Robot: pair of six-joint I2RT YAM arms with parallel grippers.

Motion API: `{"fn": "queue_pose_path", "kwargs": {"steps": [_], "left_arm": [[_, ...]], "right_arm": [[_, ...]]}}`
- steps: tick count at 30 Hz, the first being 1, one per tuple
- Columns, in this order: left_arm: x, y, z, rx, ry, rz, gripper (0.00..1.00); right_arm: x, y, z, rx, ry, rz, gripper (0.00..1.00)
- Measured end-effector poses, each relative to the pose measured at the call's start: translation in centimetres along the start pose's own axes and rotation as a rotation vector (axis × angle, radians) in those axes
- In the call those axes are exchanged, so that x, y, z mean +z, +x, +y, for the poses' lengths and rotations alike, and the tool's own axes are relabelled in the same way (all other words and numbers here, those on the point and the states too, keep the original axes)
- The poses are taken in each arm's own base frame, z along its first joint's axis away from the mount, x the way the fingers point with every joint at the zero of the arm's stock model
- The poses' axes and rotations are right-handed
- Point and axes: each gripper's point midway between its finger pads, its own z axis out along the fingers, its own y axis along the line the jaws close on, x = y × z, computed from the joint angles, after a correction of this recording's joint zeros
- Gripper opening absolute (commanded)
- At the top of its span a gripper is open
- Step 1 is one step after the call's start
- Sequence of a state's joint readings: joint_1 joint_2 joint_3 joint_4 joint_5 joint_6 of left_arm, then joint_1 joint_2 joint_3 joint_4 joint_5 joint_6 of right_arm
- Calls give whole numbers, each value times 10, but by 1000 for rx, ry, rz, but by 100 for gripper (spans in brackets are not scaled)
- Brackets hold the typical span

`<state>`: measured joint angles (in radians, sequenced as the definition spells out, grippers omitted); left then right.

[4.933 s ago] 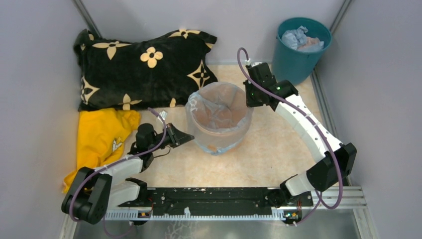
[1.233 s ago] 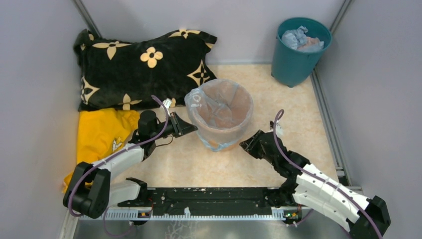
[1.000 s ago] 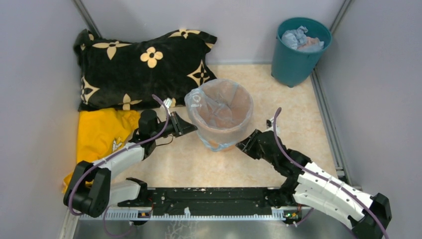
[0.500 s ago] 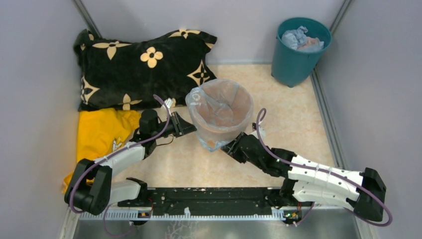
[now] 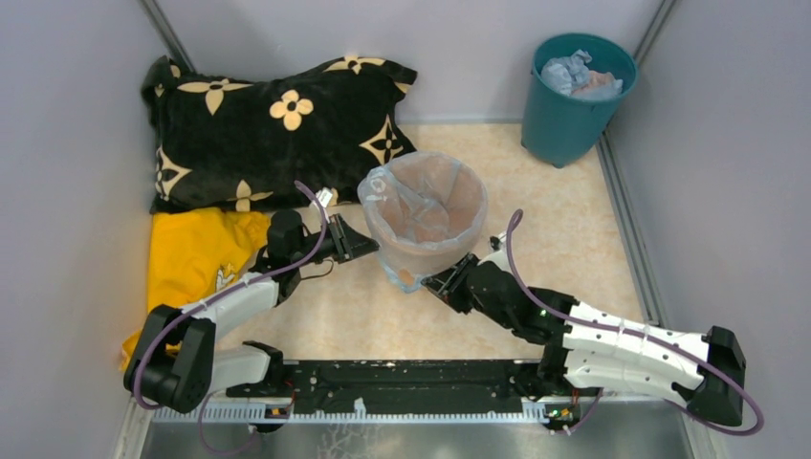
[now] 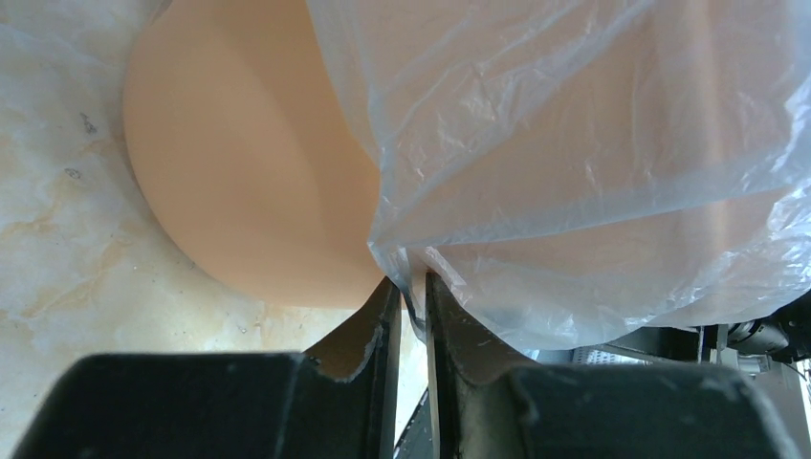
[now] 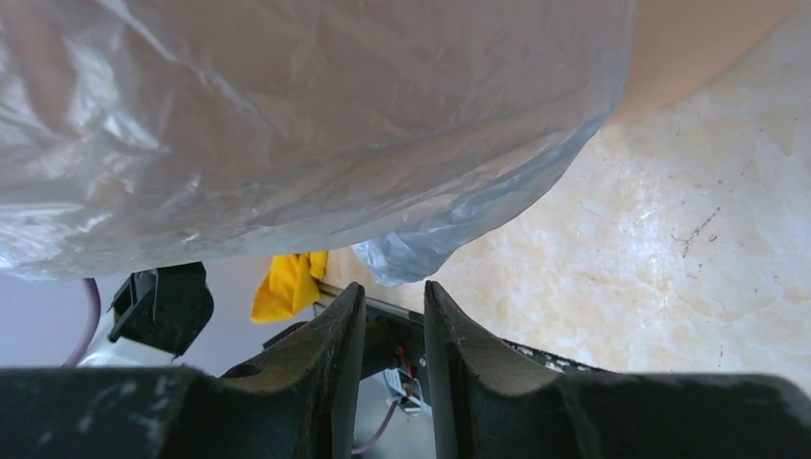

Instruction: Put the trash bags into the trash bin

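Observation:
The peach-orange trash bin (image 5: 461,203) stands mid-floor, lined with a pale blue see-through trash bag (image 5: 409,206) whose film drapes over the rim and down the outside. My left gripper (image 5: 369,251) is at the bin's left side, shut on the bag's hanging edge; in the left wrist view the film (image 6: 593,143) is pinched between the fingers (image 6: 409,292), beside the bin's wall (image 6: 239,163). My right gripper (image 5: 433,284) is low at the bin's front, open and empty. In the right wrist view a fold of the bag (image 7: 287,124) hangs just above its tips (image 7: 394,292).
A dark teal bucket (image 5: 574,91) with crumpled film stands at the back right corner. A black flowered pillow (image 5: 277,129) lies at the back left, a yellow cloth (image 5: 196,263) in front of it. Grey walls close both sides; the arms' rail (image 5: 411,378) runs along the near edge.
My right arm has swung from the bin's back right down to its front and moved left, up to the bin's base. The left gripper has stayed at the bag's left edge.

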<state>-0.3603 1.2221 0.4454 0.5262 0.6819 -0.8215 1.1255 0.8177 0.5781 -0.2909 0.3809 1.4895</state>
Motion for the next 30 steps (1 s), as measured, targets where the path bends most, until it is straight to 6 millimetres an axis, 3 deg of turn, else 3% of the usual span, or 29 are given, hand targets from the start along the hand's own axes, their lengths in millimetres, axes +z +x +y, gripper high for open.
{"fn": "queue_pose_path", "kwargs": {"steps": [9,13,30], "left_arm": [[0,0,-1,4,7,-1,21],[0,0,-1,5,6,0,21],[-1,2,-2,7,17,9,20]], "right_arm": [[-2,10,0,19,-20,51,28],[-1,8,-4,33,-14,33,28],[-1,-5,16,125,-85,-25,30]]}}
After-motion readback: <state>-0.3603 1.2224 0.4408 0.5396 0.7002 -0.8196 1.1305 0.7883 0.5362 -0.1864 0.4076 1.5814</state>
